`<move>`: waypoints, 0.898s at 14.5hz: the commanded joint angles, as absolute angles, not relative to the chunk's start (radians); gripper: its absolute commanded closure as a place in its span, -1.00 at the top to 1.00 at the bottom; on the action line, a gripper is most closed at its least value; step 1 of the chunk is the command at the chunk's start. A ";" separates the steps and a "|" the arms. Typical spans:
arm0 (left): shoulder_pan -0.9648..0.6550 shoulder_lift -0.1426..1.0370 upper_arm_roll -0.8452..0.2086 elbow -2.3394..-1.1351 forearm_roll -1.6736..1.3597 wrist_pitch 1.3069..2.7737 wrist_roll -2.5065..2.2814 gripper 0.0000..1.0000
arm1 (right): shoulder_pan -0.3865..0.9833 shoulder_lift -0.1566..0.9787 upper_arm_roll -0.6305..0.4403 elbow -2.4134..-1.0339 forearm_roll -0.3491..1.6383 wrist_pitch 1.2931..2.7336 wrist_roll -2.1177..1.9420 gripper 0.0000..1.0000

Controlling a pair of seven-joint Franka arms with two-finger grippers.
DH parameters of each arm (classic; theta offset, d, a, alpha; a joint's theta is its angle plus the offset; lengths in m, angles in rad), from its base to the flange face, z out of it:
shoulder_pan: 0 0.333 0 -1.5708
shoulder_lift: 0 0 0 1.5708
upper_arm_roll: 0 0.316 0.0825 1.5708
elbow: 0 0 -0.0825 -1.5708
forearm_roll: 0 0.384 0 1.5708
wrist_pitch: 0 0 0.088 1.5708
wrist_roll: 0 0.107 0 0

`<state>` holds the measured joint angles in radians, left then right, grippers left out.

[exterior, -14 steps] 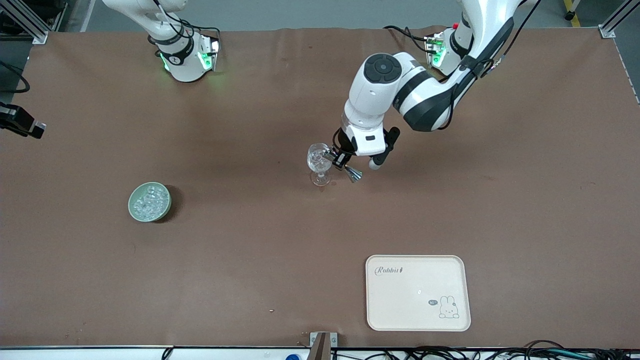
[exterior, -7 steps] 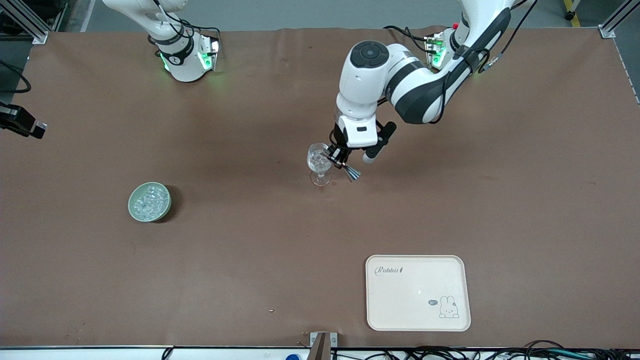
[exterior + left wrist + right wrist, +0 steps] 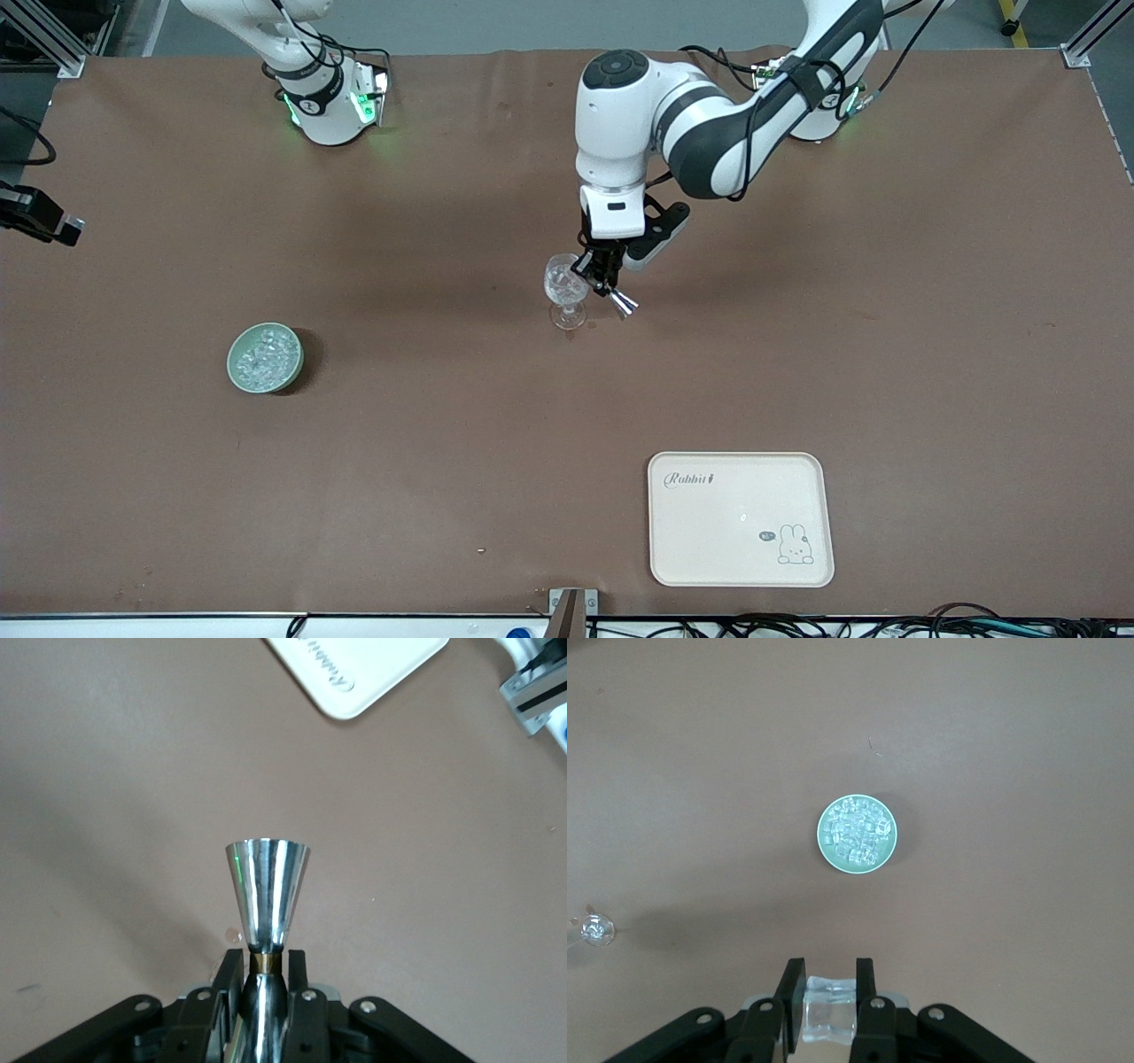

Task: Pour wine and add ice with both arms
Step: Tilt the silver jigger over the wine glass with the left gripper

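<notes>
Taking the stemmed glass [image 3: 565,289] as the landmark, nearest the front camera sits the cream rabbit tray [image 3: 741,519], well apart from the glass toward the left arm's end of the counter [image 3: 443,461]. A bit nearer the camera than the glass, and well off toward the right arm's end, is the green bowl [image 3: 265,357] heaped with ice [image 3: 856,832].

Handling-wise: the ice is small, hard and glossy (so slippery), light, and best pinched square across two flat faces. The right hand [image 3: 826,997] is doing just that, closed on one clear ice cube [image 3: 829,1010] high over the bowl. I'd judge the glass the fragile bit: thin, top-heavy, easy to tip by the stem.

The left hand [image 3: 601,274] is just beside the glass bowl, clamped on the narrow waist of a steel jigger [image 3: 265,895], which juts out past the fingers; polished metal, stiff, light, and the waist is the sensible place to hold it.

Versus a second ago: the left arm's elbow has swung up toward the right arm's side and the jigger has straightened a little, while glass, bowl and tray haven't budged.
</notes>
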<state>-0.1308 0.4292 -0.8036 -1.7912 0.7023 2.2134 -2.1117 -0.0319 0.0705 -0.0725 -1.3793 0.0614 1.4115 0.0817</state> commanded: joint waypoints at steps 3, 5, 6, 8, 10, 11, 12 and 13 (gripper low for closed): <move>-0.155 0.442 -0.813 -1.779 0.830 2.191 -2.256 -0.92 | -0.035 0.058 -0.066 -1.396 0.063 1.414 0.086 -0.95; -0.173 0.454 -0.813 -1.778 0.899 2.163 -2.318 -0.92 | -0.035 0.058 -0.064 -1.396 0.063 1.410 0.086 -0.95; -0.179 0.463 -0.821 -1.776 0.926 2.137 -2.330 -0.94 | -0.035 0.058 -0.064 -1.396 0.063 1.410 0.087 -0.95; -0.181 0.477 -0.842 -1.776 0.984 2.105 -2.377 -0.97 | -0.035 0.058 -0.064 -1.396 0.063 1.410 0.087 -0.95; -0.183 0.485 -0.851 -1.776 1.023 2.080 -2.413 -0.97 | -0.034 0.060 -0.064 -1.396 0.063 1.410 0.087 -0.95; -0.186 0.486 -0.862 -1.776 1.031 2.065 -2.418 -0.96 | -0.034 0.060 -0.064 -1.396 0.063 1.410 0.087 -0.95; -0.187 0.486 -0.864 -1.776 1.038 2.057 -2.418 -0.96 | -0.034 0.060 -0.064 -1.396 0.063 1.410 0.087 -0.95; -0.187 0.486 -0.864 -1.776 1.040 2.051 -2.421 -0.96 | -0.034 0.058 -0.063 -1.396 0.063 1.410 0.087 -0.95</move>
<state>-0.1839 0.4803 -0.8501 -1.7913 1.0088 2.0843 -2.4000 -0.0311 0.0706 -0.0711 -1.3818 0.0614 1.4099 0.0817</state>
